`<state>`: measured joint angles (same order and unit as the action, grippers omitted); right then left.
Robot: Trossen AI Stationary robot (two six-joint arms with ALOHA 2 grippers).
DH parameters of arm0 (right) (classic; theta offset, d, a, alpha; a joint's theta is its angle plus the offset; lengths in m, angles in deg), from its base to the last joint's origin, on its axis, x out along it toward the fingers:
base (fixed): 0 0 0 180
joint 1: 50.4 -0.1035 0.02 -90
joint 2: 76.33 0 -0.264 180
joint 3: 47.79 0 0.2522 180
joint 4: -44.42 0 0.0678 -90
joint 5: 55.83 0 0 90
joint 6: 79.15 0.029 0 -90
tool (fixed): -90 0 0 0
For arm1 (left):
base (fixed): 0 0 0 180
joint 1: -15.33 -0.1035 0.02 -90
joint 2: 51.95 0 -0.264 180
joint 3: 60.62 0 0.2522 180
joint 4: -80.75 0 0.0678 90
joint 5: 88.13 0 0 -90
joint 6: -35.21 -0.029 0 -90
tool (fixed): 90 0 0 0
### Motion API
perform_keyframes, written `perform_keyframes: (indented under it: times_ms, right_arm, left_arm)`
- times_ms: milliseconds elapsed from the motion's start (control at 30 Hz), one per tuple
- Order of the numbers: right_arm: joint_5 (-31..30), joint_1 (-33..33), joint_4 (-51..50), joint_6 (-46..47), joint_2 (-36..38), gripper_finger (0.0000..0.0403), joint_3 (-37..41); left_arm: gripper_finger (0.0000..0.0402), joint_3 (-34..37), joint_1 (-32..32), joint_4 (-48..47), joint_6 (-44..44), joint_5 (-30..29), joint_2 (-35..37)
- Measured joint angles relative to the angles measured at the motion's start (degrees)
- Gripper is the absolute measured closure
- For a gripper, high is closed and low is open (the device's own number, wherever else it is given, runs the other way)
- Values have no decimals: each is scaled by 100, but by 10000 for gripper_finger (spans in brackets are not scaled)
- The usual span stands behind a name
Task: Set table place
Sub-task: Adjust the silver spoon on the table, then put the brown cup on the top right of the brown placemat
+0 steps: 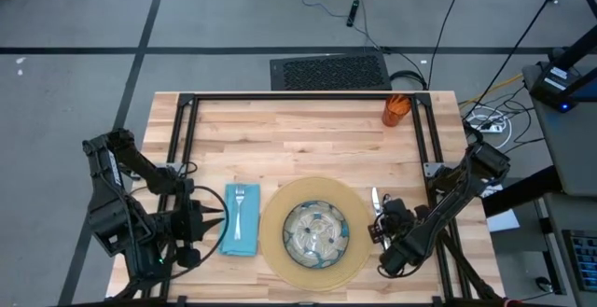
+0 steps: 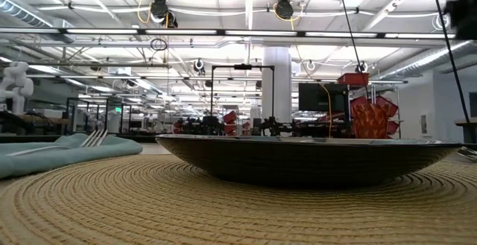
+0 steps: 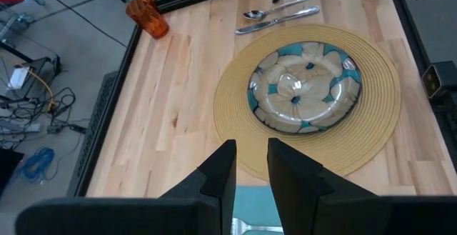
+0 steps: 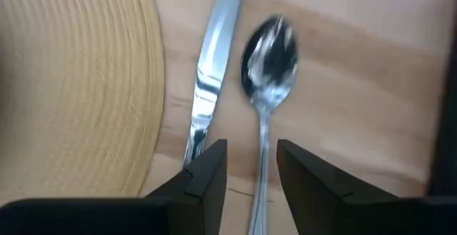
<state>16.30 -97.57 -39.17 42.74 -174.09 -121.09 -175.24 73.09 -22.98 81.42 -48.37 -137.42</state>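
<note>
On the table [image 1: 280, 130] lies the round tan mat [image 1: 280, 251] with the patterned glass bowl [image 1: 315, 230] at its middle. To the mat's left the teal napkin [image 1: 241, 237] carries the fork [image 1: 240, 204]. The knife [image 4: 211, 78] and the spoon [image 4: 270, 49] lie side by side on the wood just right of the mat. My right gripper [image 4: 251, 156] hovers open above the spoon's handle, pointing steeply down, and touches nothing. My left gripper [image 3: 251, 156] hangs above the napkin's left side with a narrow gap and nothing in it. The orange cup [image 1: 396, 109] stands at the far right.
Black frame rails [image 1: 298, 99] run along the table's far edge and down both sides. Bare wood lies between the mat and the far rail. Cables and a grey mat lie on the floor beyond the table.
</note>
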Motion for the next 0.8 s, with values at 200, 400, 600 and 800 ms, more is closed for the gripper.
perform_keyframes:
  times_ms: [200, 400, 600, 800]
  right_arm:
    - [-977, -22, -987, -307, 3, 286, -911]
    - [-1971, 64, -1953, -1071, 120, 286, -1757]
    - [-2322, 710, -2023, -2457, 865, 286, -1625]
    - [-2584, 1809, -2004, -3993, 1648, 286, -1261]
  left_arm:
    - [336, 1, 0, -1, 19, 2, 0]
    - [336, 2, -50, -3, 9, -7, 0]
    - [336, 248, -479, 6, -23, -99, 42]
    - [336, 1596, -1404, -3, 0, -200, 539]
